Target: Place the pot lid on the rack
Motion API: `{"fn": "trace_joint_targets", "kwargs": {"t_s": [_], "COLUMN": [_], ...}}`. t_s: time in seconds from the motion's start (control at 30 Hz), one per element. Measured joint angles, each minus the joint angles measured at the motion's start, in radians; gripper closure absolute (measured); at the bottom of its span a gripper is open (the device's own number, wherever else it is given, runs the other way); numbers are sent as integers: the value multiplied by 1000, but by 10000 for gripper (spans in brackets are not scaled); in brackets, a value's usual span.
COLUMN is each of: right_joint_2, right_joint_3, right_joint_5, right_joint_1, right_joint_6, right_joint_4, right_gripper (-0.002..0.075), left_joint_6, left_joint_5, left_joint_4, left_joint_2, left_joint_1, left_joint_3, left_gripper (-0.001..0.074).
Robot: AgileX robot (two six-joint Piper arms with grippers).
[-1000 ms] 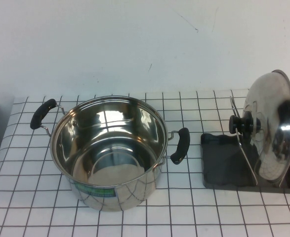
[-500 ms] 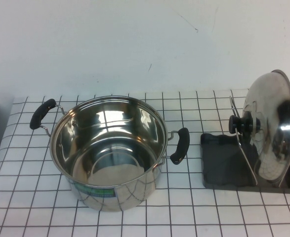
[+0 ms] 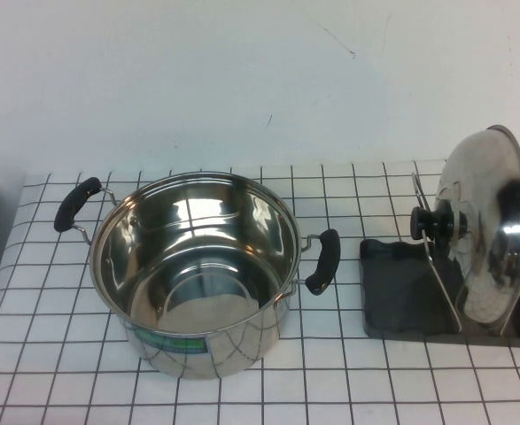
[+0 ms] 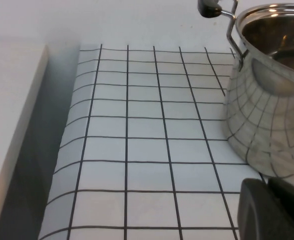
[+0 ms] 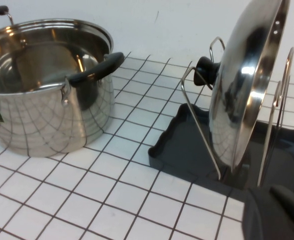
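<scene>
Grippers: our left gripper [image 4: 272, 210] shows only as a dark edge at the lower right of its wrist view, near the pot [image 3: 193, 270]; our right gripper [image 5: 277, 215] likewise at the lower right of its own view, just beside the rack [image 3: 450, 292]. We cannot tell either one's opening.

Pot lid [image 3: 490, 230]: upright on edge between the rack's wire prongs, right of the high view, black knob [image 3: 432, 223] facing the pot.

Pot: open, centre-left on our checked cloth [image 3: 330, 372].
</scene>
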Motion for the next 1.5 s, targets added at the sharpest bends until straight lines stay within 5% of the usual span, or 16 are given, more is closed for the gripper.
{"fn": "trace_joint_targets", "kwargs": {"t_s": [1.27,1.5], "right_joint_2": [0,-1], "right_joint_3": [0,0], "right_joint_5": [11,-67], "right_joint_1": [0,-7], "right_joint_6": [-7,-63], "right_joint_4": [0,-149], "right_gripper": [727,727], "left_joint_6": [28,28], "left_joint_5": [13,13], "left_joint_4": [14,14], "left_joint_2": [0,0], "left_joint_1": [11,11], "left_joint_3": [-2,-2], "left_gripper": [737,737]}}
